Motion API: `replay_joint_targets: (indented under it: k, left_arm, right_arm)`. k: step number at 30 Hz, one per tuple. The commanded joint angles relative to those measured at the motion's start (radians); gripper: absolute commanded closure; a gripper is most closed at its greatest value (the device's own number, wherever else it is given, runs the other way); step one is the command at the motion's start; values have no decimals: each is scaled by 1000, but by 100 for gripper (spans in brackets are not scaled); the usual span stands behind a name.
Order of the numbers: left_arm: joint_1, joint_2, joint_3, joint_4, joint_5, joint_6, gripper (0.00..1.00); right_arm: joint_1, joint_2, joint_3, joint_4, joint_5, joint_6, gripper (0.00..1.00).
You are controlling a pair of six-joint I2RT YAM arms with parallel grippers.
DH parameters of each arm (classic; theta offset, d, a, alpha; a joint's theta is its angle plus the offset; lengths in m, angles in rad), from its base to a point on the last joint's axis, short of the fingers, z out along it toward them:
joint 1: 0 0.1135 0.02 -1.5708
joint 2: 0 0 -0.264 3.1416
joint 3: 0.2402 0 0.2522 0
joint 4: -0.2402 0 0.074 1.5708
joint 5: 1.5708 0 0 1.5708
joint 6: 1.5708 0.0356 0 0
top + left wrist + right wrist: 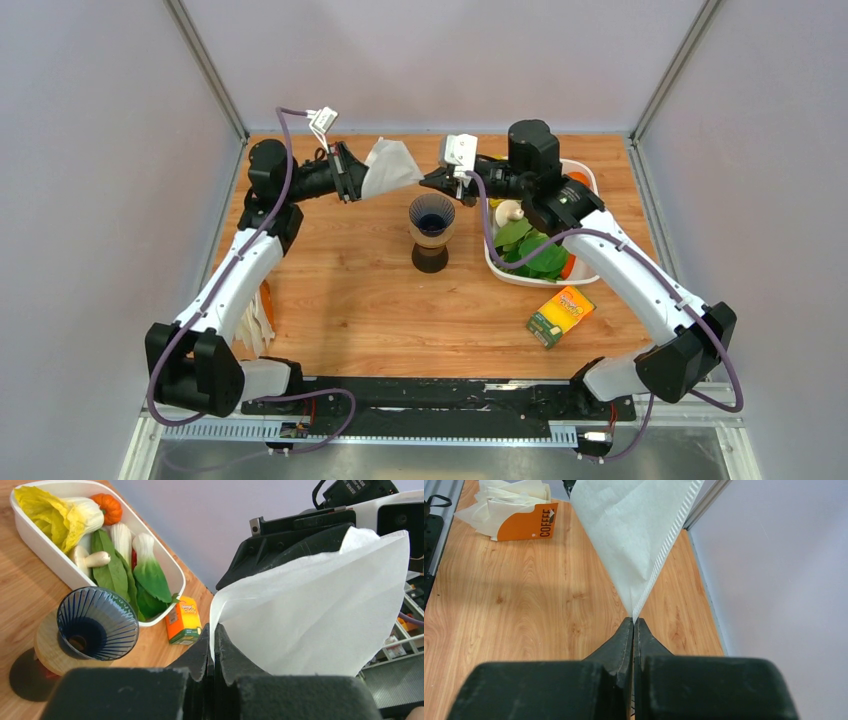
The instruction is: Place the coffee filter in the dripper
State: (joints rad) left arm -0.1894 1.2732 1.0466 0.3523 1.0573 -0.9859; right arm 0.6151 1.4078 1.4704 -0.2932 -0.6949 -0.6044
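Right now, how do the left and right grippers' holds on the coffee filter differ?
The left gripper pinches the coffee filter at its wide end; the right gripper pinches its narrow tip. The left gripper reaches in from the left of the dripper, the right gripper from its right. Both are shut on it, holding it in the air, outside the dripper.

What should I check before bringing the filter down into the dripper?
1. Left jaws shut on filter: ok.
2. Right jaws shut on the filter's tip: ok.
3. Dripper upright, mouth empty: ok.
4. Filter over the mouth: not ok; the top view shows it beyond the dripper, to the left.
5. Filter opened into a cone: cannot tell.
6. Tub apart from dripper: ok.
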Motion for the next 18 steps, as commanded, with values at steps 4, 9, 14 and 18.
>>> replay_joint_targets:
  k: [4,9,14,18]
  left_arm:
    - [7,-30,80,-150,41,126,100]
    - [7,-13,109,-178,35,105,73]
    - [7,-9,115,-213,23,107,63]
    - [12,4,111,-207,17,63,93]
  right_arm:
    - [-32,-10,8,-5,-54,-54,100]
    - [-32,-21,-10,-4,-43,-73,100]
    - [-31,-30,-23,6,-5,-96,100]
    - [-31,-50,-61,71,16,-101,100]
